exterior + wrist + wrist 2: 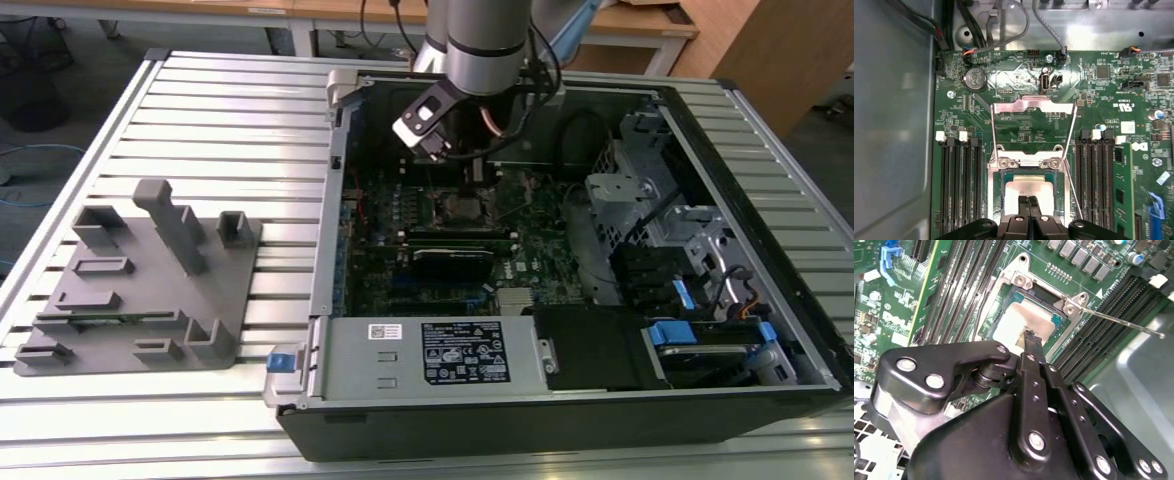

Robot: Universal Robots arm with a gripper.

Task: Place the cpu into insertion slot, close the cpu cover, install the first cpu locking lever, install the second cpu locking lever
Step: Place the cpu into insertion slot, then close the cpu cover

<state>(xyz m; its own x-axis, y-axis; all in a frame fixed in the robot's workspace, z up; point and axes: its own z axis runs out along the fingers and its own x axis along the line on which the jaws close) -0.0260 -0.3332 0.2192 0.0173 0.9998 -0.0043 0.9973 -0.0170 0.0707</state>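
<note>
The cpu (pixel 1029 190) lies flat in the insertion slot (pixel 1000 200), its silver-grey top showing in both wrist views (pixel 1016 322). The cpu cover (pixel 1034 105) stands swung up and open behind the socket, hinged at the slot's far edge. A thin locking lever (pixel 1124 322) sticks out free past one corner of the socket; it also runs beside the socket as the wire lever (pixel 1072 192). My gripper (pixel 1029 200) hangs just above the cpu, fingers together with nothing between them. In the exterior view the gripper (pixel 457 168) is inside the open computer case, over the socket (pixel 463 208).
Long black memory slots (pixel 956 190) flank the socket on both sides. A green card (pixel 1123 190) stands upright beside them. The case walls (pixel 334 200), a drive cage (pixel 627 200) and the power supply (pixel 427 350) hem the board in. A grey fixture (pixel 134 280) sits on the table.
</note>
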